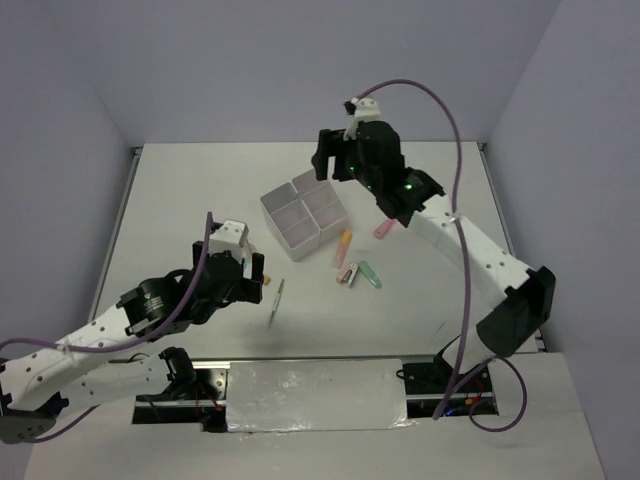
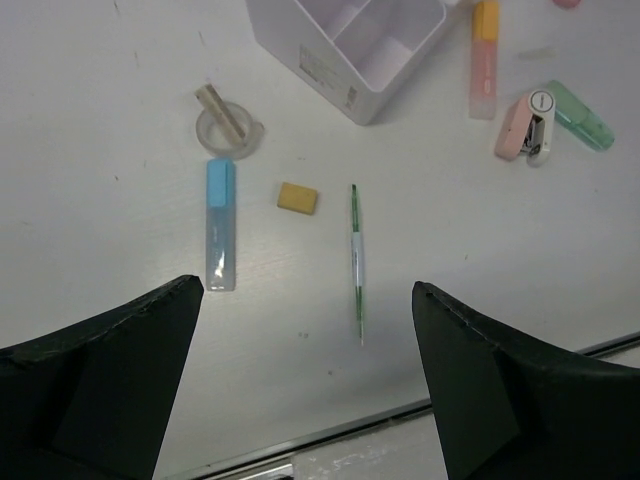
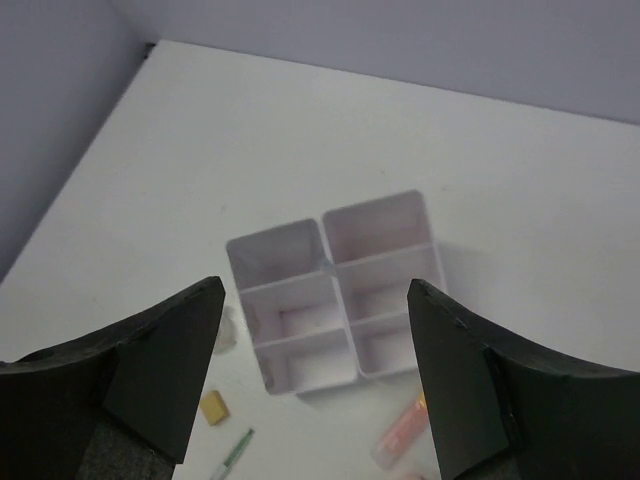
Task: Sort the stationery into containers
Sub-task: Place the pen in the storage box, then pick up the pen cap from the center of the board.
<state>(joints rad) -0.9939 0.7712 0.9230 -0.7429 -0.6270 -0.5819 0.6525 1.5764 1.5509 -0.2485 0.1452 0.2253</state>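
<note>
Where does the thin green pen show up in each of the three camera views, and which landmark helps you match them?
Top external: the green pen lies just left of centre, below and left of the white organiser.
Left wrist: the pen is mid-picture, nearly vertical, below the organiser.
Right wrist: the pen is at the bottom edge, left of centre, cut off.
Shared landmark: the organiser.
</note>
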